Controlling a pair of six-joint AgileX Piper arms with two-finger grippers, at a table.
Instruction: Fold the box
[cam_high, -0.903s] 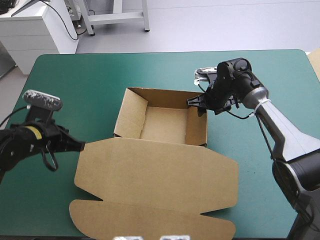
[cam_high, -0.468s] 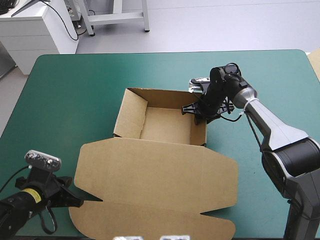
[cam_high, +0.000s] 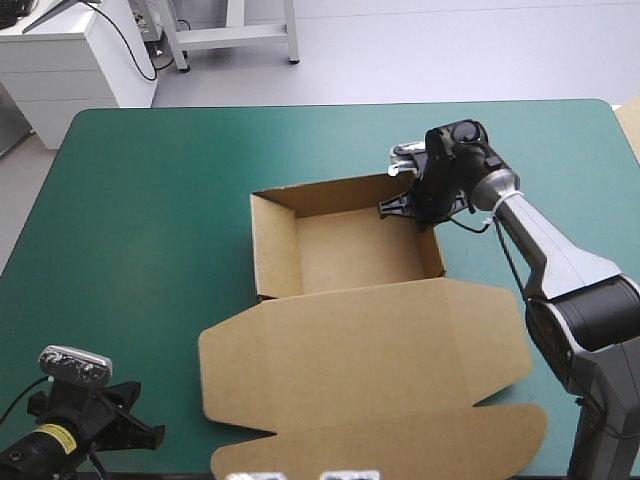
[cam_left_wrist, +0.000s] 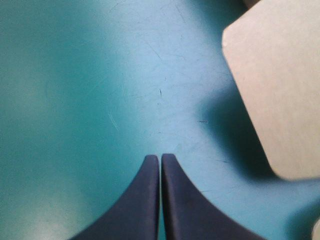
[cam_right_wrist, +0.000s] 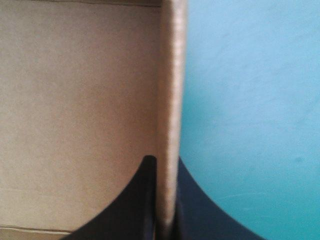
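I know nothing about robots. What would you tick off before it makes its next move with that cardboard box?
1. Right gripper holds the box: ok, its black fingers pinch a wall at the far right corner, one inside, one outside.
2. Left gripper free: ok, shut on nothing, over bare teal-green cover at the table's near left corner.
3. Tray walls raised: ok, far, left and right walls stand.
4. Lid unobstructed: ok, it lies flat and nothing rests on it.
5. Box fully on the table: cannot tell, the lid's flap runs to the near edge.
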